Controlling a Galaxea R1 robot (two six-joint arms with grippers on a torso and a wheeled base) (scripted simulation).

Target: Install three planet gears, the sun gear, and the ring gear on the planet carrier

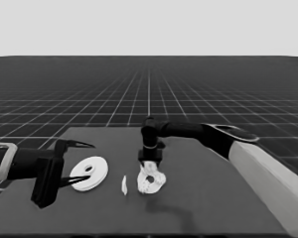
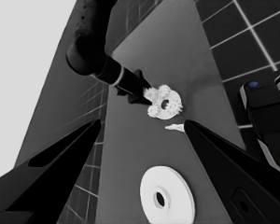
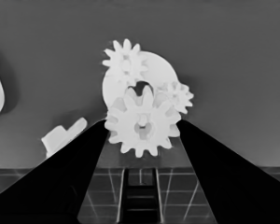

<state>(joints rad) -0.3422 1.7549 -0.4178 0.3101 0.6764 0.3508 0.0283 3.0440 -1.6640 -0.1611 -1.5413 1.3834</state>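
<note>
2 gears [image 3: 126, 60] seated on the smaller round part [image 3: 161, 70], at 12 and 3 o'clock of its hole. Right gripper [image 3: 142, 126] clamped on a 3rd gear [image 3: 142, 123] just above. Left gripper [image 1: 82, 163] parked, fingers apart, at 9 o'clock of the larger round part [image 1: 89, 173]. Thin white piece [image 1: 124, 185] between the 2 round parts.

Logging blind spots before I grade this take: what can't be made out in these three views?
- Fourth gear: not found in any view; two sit on the smaller round part, a third between the right gripper fingers.
- Smaller round part's centre hole: partly covered by that gear, right wrist view.
- Thin white piece: shape unreadable; right wrist view half hides it behind a finger.
- Left gripper, parked beside the larger round part: contact unclear.
</note>
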